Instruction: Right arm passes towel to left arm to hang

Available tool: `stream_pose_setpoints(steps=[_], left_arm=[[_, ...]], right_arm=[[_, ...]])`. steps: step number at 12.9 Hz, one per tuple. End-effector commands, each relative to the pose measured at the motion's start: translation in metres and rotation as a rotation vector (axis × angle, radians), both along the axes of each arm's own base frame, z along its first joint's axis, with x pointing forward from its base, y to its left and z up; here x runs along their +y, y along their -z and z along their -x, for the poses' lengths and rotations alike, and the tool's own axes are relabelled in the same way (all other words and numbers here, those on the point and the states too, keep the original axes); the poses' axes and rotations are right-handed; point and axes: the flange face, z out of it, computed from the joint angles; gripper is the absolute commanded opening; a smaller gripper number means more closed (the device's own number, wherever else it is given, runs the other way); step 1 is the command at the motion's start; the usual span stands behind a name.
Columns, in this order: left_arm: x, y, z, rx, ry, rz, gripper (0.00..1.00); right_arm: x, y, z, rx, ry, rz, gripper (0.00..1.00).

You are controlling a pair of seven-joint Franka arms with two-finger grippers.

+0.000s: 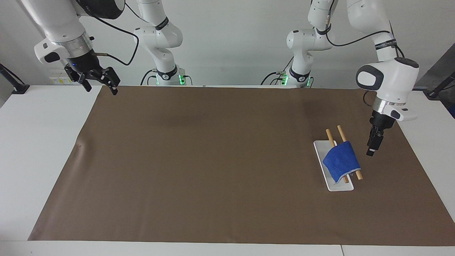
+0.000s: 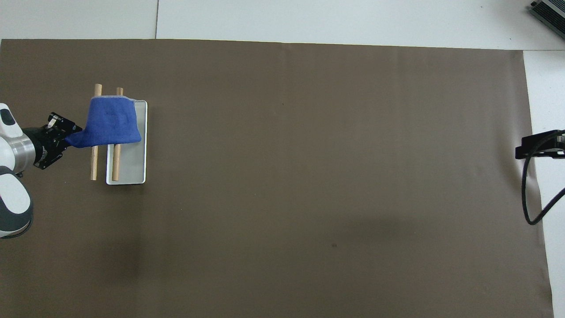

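Draping over rack (image 1: 342, 153) dowels, towel (image 1: 340, 160), left claw (image 1: 373, 144) apart beside it, right claw (image 1: 97, 79) apart.

I see even, diffuse light from above across the brown mat (image 1: 199, 163), bright enough that the white table (image 1: 39, 149) and the back wall (image 1: 231, 39) look slightly washed but with no hard glare on either. Shadows are faint and soft-edged: a dim smudge on the mat near the robots in the facing view, two broad dark patches low in the overhead view, and a thin one under the blue towel (image 1: 341, 160) on its white rack base (image 1: 337, 187). Both views are in focus to the corners, and the mat's edges look straight to me.
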Motion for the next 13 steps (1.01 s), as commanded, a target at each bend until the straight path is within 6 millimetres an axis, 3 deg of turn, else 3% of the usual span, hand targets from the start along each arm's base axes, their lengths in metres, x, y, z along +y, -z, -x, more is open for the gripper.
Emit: stream_pose_setpoints(steps=[1,3,6,9,11,13], left_arm=[[0.012,-0.032,-0.032,0.076,0.093,-0.049,0.94],[0.009,-0.061,-0.048,0.203,0.18,-0.152,0.94],[-0.005,-0.096,-0.052,0.302,0.279,-0.174,0.92],[-0.024,-0.131,-0.036,0.419,0.455,-0.169,0.91],[-0.034,-0.15,-0.015,0.473,0.583,-0.167,0.91],[-0.044,-0.183,0.01,0.442,0.729,-0.182,0.92]], right_arm=[[-0.001,0.0,0.006,-0.005,-0.016,0.006,1.0],[0.0,-0.003,0.004,-0.014,0.013,0.0,1.0],[0.003,-0.006,0.001,-0.022,0.059,-0.024,1.0],[0.003,-0.004,0.002,-0.017,0.059,-0.024,1.0],[0.005,-0.004,0.003,-0.015,0.053,-0.02,1.0],[0.005,-0.003,0.002,-0.018,0.055,-0.018,1.0]])
